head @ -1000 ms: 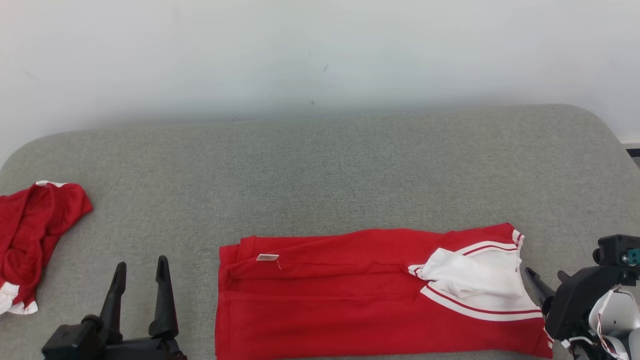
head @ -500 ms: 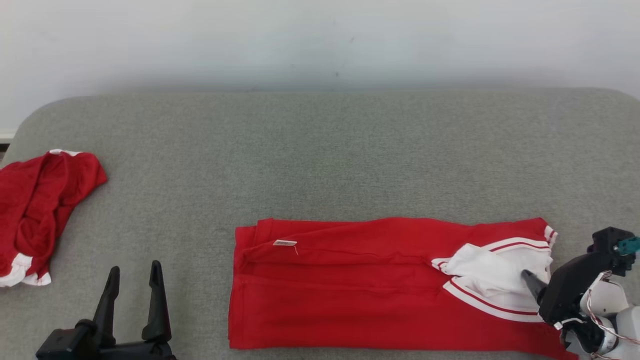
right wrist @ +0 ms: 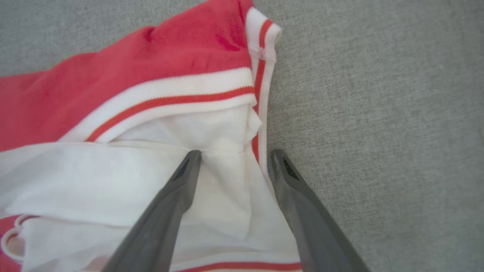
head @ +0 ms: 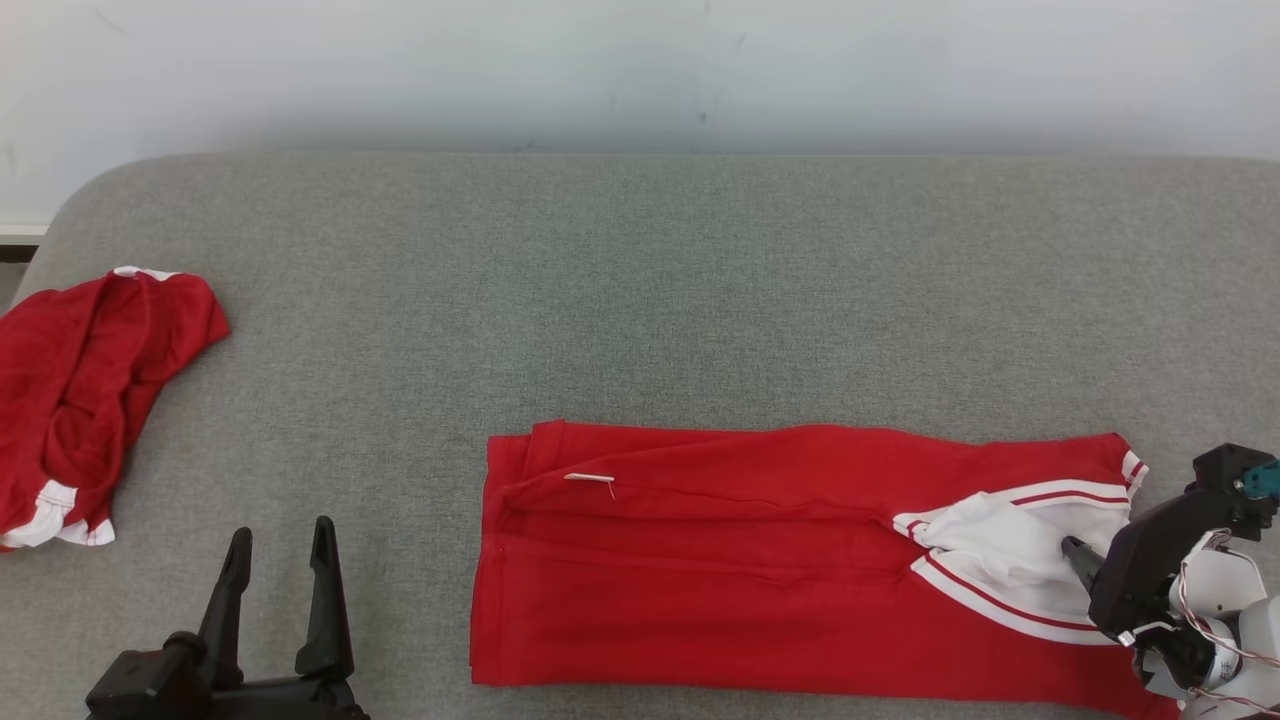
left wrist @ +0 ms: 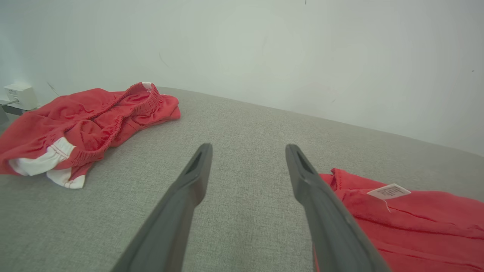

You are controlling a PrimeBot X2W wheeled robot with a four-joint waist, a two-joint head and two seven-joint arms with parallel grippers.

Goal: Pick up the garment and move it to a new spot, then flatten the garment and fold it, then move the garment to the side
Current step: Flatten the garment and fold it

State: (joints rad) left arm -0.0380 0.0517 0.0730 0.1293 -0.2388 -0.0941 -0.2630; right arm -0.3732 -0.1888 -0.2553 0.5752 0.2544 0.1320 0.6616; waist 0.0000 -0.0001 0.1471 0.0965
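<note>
The garment [head: 750, 560], red with white striped trim, lies folded into a long strip on the grey cushion [head: 640, 300]. Its white end [head: 1000, 570] points right. My right gripper [head: 1085, 560] hovers low over that white end. In the right wrist view it [right wrist: 235, 153] stands open, the left finger on the white cloth [right wrist: 151, 181] and the right finger at the striped edge, nothing pinched. My left gripper [head: 281, 530] is open over bare cushion left of the garment. The left wrist view shows its fingers [left wrist: 248, 147] apart, with the garment's tagged corner [left wrist: 408, 223] beside them.
A second red garment [head: 90, 390] lies crumpled at the cushion's left edge, also at the left [left wrist: 83, 121] of the left wrist view. A pale wall [head: 640, 70] rises behind the cushion. A small white box [left wrist: 19, 94] sits by the wall at far left.
The head camera has shifted, sliding the whole picture. My right gripper has come down over the garment's white end. The left gripper has moved down a little.
</note>
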